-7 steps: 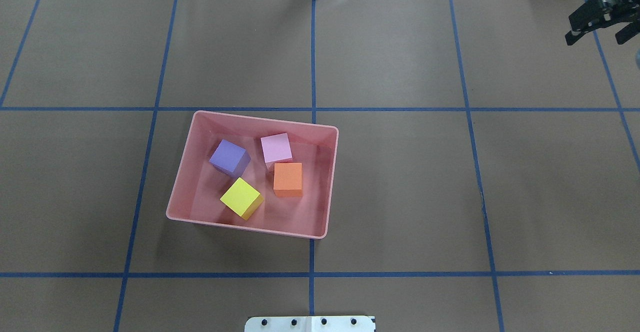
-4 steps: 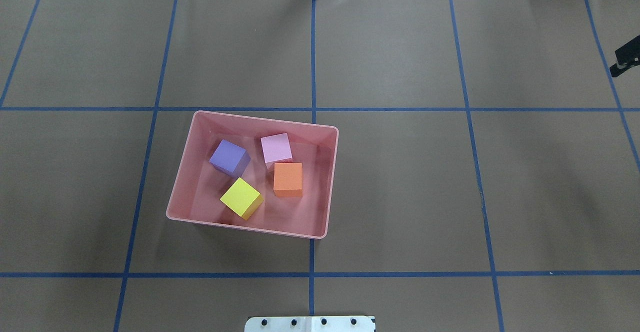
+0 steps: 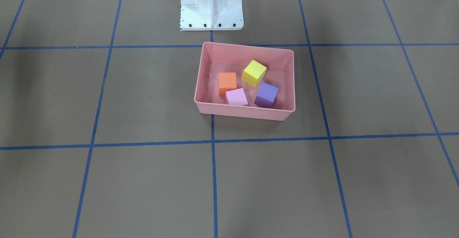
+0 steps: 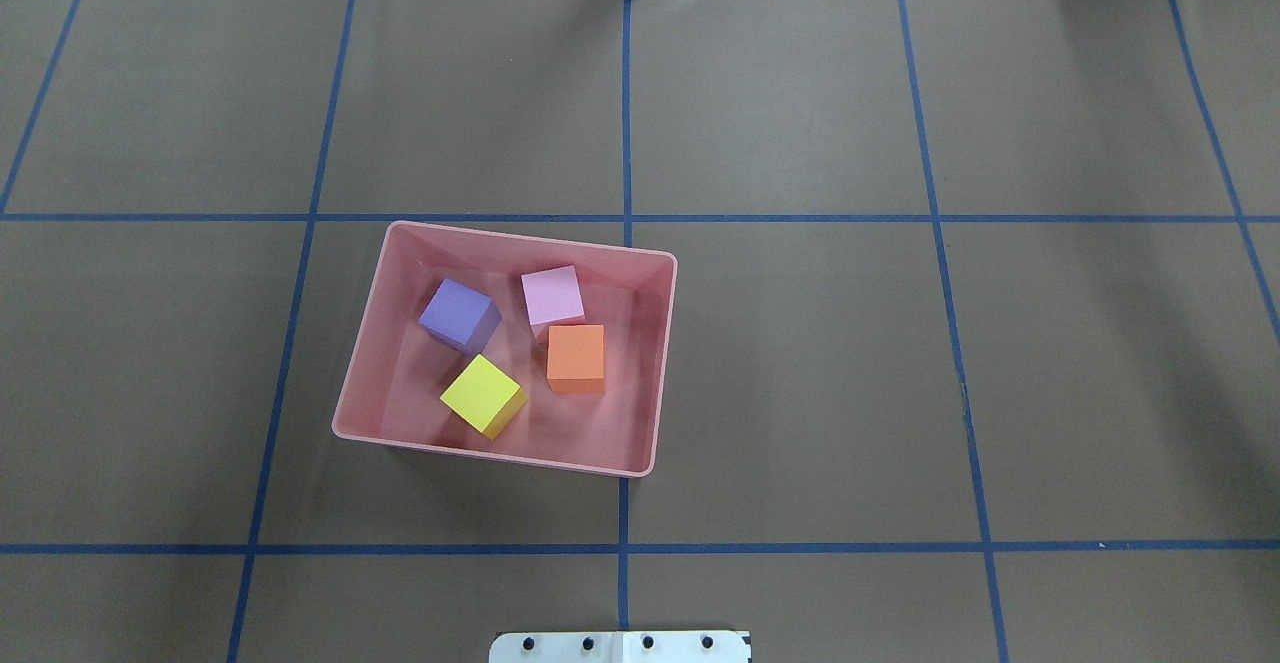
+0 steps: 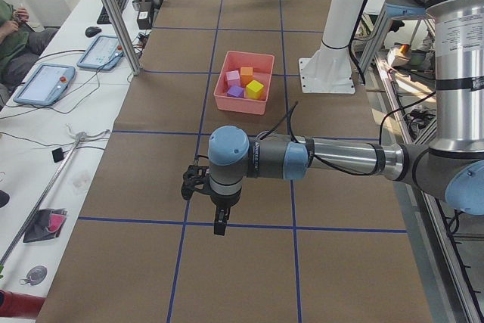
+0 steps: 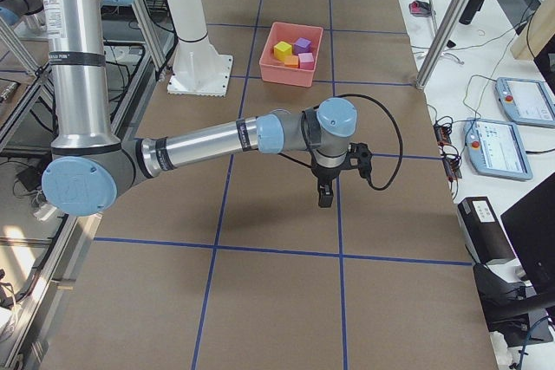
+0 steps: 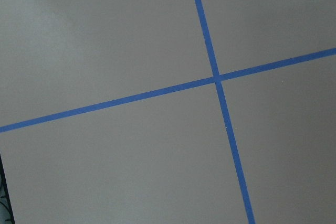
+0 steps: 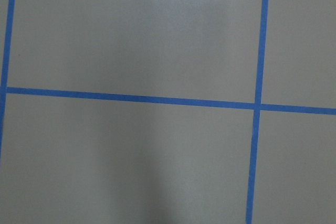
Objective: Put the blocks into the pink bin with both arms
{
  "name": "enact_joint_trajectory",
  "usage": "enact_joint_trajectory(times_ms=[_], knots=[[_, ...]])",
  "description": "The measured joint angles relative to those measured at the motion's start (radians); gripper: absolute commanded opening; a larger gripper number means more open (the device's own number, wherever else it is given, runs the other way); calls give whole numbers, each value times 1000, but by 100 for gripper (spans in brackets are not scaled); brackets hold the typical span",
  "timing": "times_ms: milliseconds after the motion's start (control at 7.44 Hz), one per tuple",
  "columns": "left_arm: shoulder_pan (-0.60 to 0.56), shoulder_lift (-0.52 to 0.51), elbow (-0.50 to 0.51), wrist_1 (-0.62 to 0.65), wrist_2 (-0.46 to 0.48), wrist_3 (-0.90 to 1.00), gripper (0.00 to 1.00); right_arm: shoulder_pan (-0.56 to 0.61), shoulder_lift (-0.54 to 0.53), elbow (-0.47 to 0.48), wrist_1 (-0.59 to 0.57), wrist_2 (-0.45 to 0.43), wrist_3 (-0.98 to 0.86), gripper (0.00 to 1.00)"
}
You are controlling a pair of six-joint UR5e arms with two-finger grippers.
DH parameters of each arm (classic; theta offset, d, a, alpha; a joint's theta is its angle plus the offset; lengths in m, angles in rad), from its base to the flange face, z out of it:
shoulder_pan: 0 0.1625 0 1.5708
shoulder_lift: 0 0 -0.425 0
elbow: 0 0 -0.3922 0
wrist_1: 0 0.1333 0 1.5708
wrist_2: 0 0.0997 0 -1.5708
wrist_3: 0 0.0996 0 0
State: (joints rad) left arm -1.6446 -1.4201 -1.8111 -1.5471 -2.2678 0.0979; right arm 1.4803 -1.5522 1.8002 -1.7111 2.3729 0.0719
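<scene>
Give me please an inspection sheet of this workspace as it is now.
surface: brown paper with a blue tape grid.
job's things: pink bin holds all four blocks: purple block, pink block, orange block, yellow block; none outside.
clutter: nothing seen.
grippers: left gripper and right gripper hang over bare paper, far from the bin; open or shut cannot be told.
cables: black cable loops at the right wrist.
surroundings: white pedestal; side table with tablets; a person's sleeve.
</scene>
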Motion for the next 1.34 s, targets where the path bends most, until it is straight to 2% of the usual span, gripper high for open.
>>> enact_joint_trajectory(times_ms=[538,941,1344], knots=[[40,-49,166,-181,1,-78,100,16,-56,-12,3,10,-25,100],[65,-63,177,-231,0,-139,100,23,-78,-28,16,15,-28,100],[68,-67,144,-187,-25,-139,100,31,-80,-101,134,49,-25,100]])
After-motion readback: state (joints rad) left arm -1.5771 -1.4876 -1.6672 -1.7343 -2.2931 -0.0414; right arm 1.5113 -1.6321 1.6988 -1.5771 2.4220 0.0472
